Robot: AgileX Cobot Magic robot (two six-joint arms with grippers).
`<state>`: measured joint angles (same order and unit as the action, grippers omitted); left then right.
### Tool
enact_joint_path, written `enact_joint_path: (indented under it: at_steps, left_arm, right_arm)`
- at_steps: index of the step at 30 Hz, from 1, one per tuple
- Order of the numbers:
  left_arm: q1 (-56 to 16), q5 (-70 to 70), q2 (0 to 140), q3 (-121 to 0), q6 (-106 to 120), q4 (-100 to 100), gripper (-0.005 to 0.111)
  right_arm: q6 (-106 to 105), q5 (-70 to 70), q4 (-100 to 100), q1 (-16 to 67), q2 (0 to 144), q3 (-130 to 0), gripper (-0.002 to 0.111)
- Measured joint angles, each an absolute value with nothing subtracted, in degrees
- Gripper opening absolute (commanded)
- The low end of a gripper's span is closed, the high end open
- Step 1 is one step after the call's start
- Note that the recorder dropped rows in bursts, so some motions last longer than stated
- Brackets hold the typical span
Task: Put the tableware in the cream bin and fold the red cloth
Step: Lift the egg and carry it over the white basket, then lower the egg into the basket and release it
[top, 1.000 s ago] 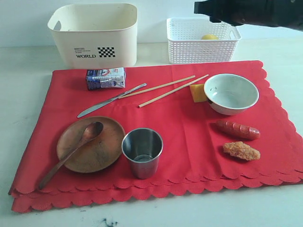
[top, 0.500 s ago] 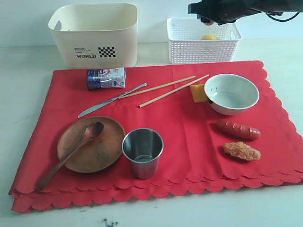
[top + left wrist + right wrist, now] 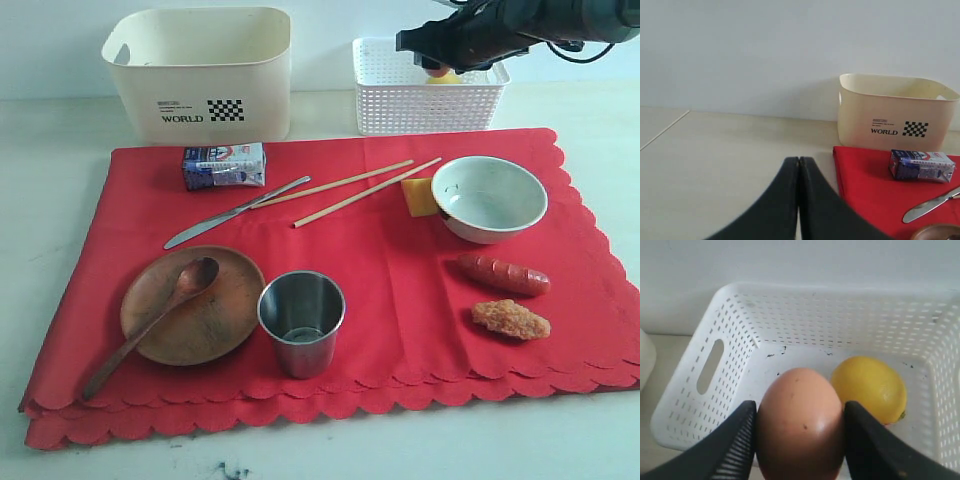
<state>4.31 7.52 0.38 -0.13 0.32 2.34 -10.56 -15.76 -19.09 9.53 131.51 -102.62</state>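
Note:
The red cloth [image 3: 330, 290] lies flat, carrying the wooden plate [image 3: 215, 325] with the wooden spoon [image 3: 150, 325] on it, the steel cup [image 3: 300, 320], the knife [image 3: 232, 212], two chopsticks [image 3: 350, 190] and the white bowl [image 3: 488, 197]. The cream bin [image 3: 200, 72] stands behind the cloth's far left. My right gripper [image 3: 800, 420] hangs above the white lattice basket [image 3: 428, 85], shut on a brown egg [image 3: 800, 422]. My left gripper [image 3: 799, 162] is shut and empty, over bare table left of the cloth [image 3: 875, 190], facing the cream bin [image 3: 892, 112].
A lemon [image 3: 869, 387] lies inside the lattice basket [image 3: 715, 365]. On the cloth sit a milk carton [image 3: 222, 165], a yellow cheese wedge [image 3: 417, 196], a sausage [image 3: 503, 274] and a fried nugget [image 3: 510, 319]. The left wrist view also shows the carton [image 3: 921, 165] and knife tip [image 3: 930, 205].
My right arm has come down and moved left over the lattice basket, carrying the egg. Everything on the cloth has stayed put.

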Motion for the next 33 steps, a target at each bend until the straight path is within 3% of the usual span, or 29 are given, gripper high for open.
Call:
enact_joint_path:
  at_steps: [3, 26, 33]
  left_arm:
    - [4.3, 7.5, 0.4, -0.1, 0.3, 2.3, 0.002]
    - [4.3, 7.5, 0.4, -0.1, 0.3, 2.3, 0.002]
    - [4.3, 7.5, 0.4, -0.1, 0.3, 2.3, 0.002]
  right_arm:
    - [-10.6, -15.8, -19.1, 9.5, 131.5, -102.6, 0.042]
    - [-10.4, -15.8, -19.1, 9.5, 131.5, -102.6, 0.043]
    - [-10.4, -15.0, -19.1, 9.5, 131.5, -102.6, 0.066]
